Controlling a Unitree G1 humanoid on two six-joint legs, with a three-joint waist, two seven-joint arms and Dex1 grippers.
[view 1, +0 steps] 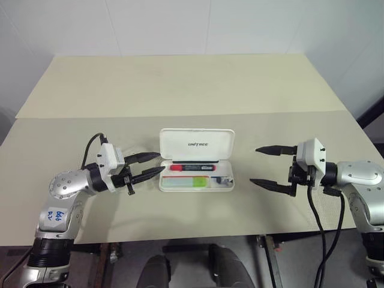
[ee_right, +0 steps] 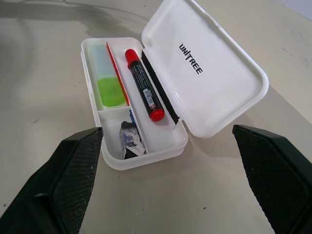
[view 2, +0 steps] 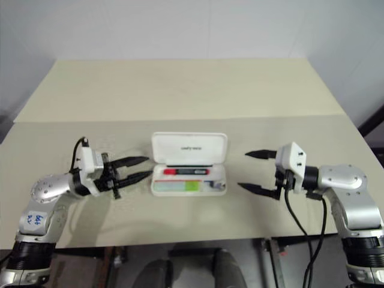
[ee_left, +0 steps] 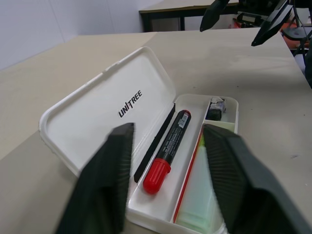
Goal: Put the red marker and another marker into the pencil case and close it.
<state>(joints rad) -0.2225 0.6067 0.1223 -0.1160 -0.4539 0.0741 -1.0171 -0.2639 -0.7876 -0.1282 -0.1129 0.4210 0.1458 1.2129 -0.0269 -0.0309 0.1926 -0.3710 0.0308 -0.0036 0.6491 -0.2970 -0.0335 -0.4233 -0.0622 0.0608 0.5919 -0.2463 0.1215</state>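
The white pencil case (view 1: pixel 196 144) lies open at mid-table, its lid with dark lettering standing up on the far side. Inside, the red marker (view 1: pixel 193 168) lies lengthwise in the compartment beside the lid. The other marker, a pale green highlighter (view 1: pixel 189 181), rests in the near compartment. My left gripper (view 1: pixel 159 162) hovers just left of the case, pointing at it, open with a narrow gap and nothing between the fingers. My right gripper (view 1: pixel 254 165) is off the case's right end, wide open and empty. The right wrist view shows the red marker (ee_right: pixel 144 90) and highlighter (ee_right: pixel 108 78) side by side.
A small dark grey object (ee_right: pixel 129 141) sits in the case's end compartment nearest my right gripper. The beige table (view 1: pixel 180 90) stretches far behind the case, with a seam across it. Its front edge runs close below both arms.
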